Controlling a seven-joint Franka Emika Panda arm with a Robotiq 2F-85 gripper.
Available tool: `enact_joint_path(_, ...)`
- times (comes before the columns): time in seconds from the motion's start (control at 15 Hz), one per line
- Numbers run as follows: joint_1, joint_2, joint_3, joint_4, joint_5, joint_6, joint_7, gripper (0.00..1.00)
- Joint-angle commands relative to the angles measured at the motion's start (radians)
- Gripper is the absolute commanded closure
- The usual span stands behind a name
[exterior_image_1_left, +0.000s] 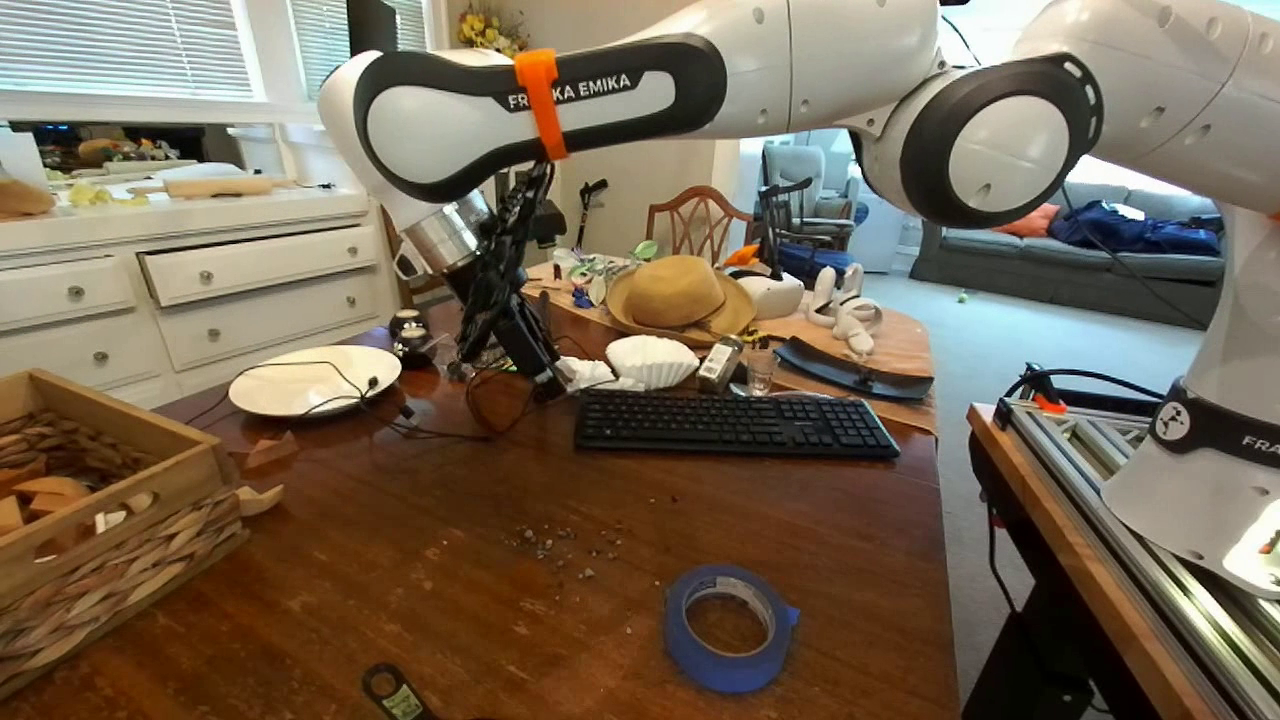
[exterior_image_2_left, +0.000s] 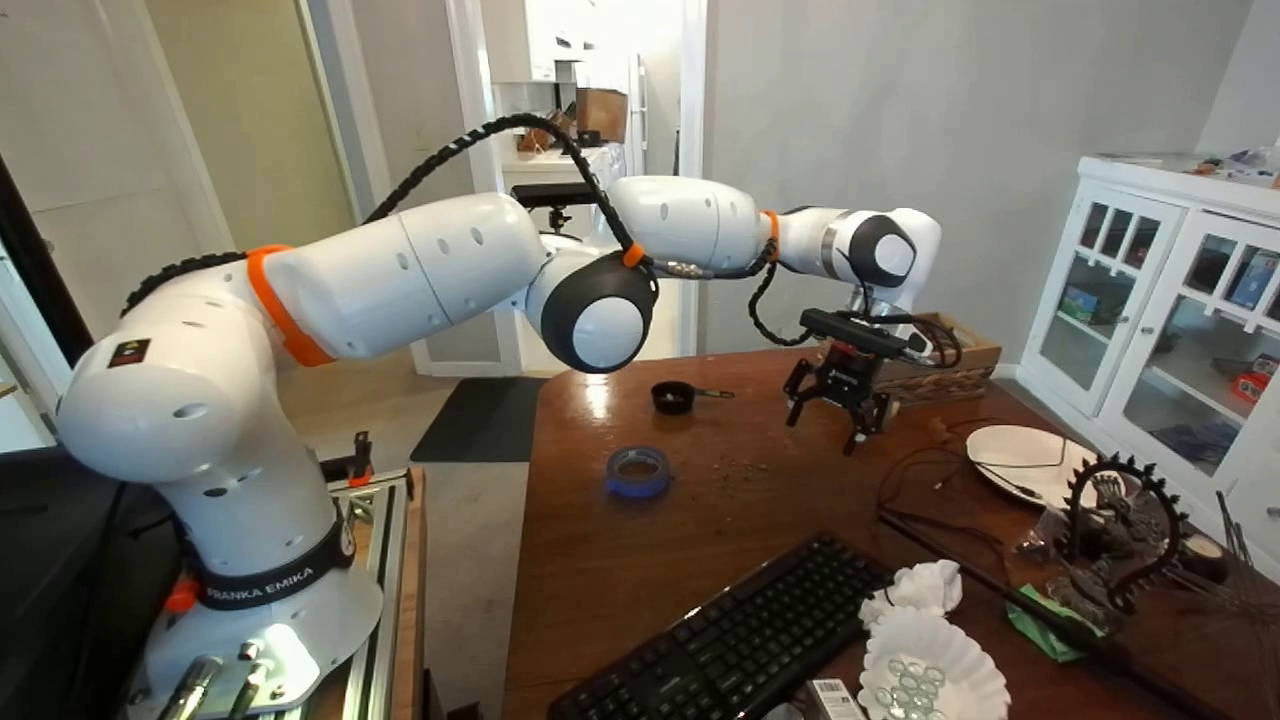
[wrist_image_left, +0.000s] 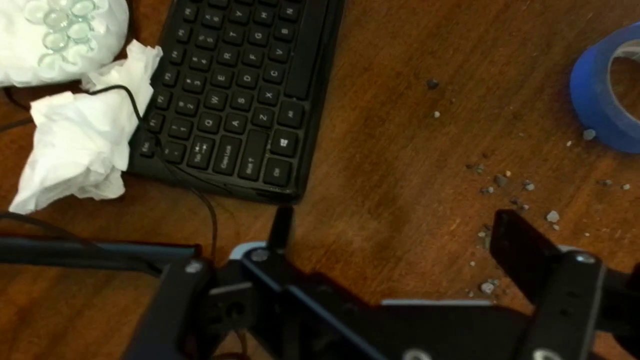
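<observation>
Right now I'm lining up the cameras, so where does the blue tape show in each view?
In an exterior view: tape near the bottom, just right of centre, below the keyboard.
In an exterior view: tape at mid-width, below mid-height, above and left of the keyboard.
In the wrist view: tape cut off by the right edge, upper half, right of the keyboard.
Shared landmark: the keyboard.

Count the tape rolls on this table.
1: the blue tape roll lies flat on the table, beside the scattered pebbles and apart from the keyboard. All three views show it; others could be hidden behind the basket.
</observation>
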Motion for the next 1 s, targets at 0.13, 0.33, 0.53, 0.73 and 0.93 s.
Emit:
enact_joint_path(0.13, 0.062, 0.003, 0.011, 0.000, -0.032, -0.011, -0.235, 0.00)
enact_joint_path(0.33, 0.105, 0.004, 0.003, 0.002, -0.051, -0.007, -0.328, 0.00)
enact_joint_path(0.53, 0.103, 0.005, 0.007, 0.008, -0.029, -0.008, -0.294, 0.00)
enact_joint_path(0.73, 0.093, 0.000, 0.011, 0.020, -0.017, 0.082, -0.258, 0.00)
enact_joint_path(0.93, 0.095, -0.017, 0.031, 0.006, 0.030, 0.202, -0.115, 0.00)
